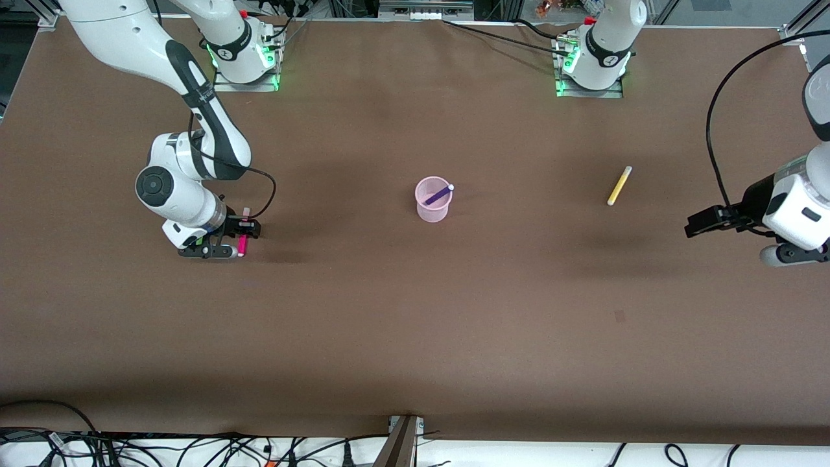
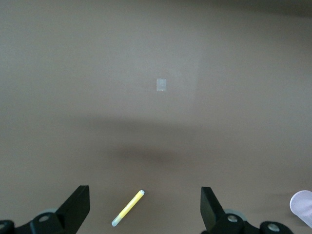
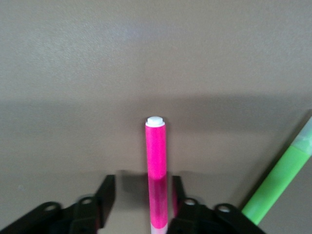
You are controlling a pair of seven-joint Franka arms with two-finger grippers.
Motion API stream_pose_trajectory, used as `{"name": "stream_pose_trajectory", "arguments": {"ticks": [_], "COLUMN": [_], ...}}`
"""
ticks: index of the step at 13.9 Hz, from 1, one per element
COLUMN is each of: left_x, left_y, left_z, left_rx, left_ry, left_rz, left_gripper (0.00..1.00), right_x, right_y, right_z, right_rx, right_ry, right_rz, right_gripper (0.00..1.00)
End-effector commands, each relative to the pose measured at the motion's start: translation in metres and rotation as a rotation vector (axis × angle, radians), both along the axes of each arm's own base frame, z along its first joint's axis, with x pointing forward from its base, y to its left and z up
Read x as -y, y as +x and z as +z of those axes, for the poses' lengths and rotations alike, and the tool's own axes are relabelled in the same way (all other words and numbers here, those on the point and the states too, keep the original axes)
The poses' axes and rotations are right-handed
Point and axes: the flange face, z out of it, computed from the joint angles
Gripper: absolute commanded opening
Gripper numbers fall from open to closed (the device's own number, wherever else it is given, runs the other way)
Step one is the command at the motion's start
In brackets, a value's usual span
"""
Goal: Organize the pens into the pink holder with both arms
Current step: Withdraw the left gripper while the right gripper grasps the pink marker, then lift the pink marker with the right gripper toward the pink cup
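The pink holder stands upright mid-table with the purple pen leaning inside it. The holder's rim also shows at the edge of the left wrist view. The yellow pen lies on the table toward the left arm's end and shows in the left wrist view. My left gripper is open and empty, up in the air, apart from that pen. My right gripper is low at the table, fingers open around the magenta pen, with a gap on one side. The green pen lies beside it.
The brown table has a small pale mark on it. Cables lie along the table's edge nearest the front camera. The arm bases stand along the farthest edge.
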Motion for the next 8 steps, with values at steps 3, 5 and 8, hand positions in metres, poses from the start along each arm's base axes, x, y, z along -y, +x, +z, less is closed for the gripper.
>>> {"name": "stream_pose_trajectory", "arguments": {"ticks": [3,5,8], "left_x": [0.018,0.019,0.035], "left_y": [-0.041,-0.042,-0.043], "left_z": [0.019,0.025,0.026], "left_rx": [0.115,0.133,0.132], "left_ry": [0.024,0.027,0.030], "left_rz": [-0.033,-0.033,-0.052], "left_gripper": [1.00,1.00,1.00], "right_x": [0.005,0.005,-0.001], "right_y": [0.003,0.003,0.003], "right_z": [-0.007,-0.012,-0.010], "right_rx": [0.012,0.013,0.017], "right_ry": [0.007,0.008,0.008], "right_rz": [-0.013,0.011,0.053], "right_gripper": [0.28,0.11,0.03]}}
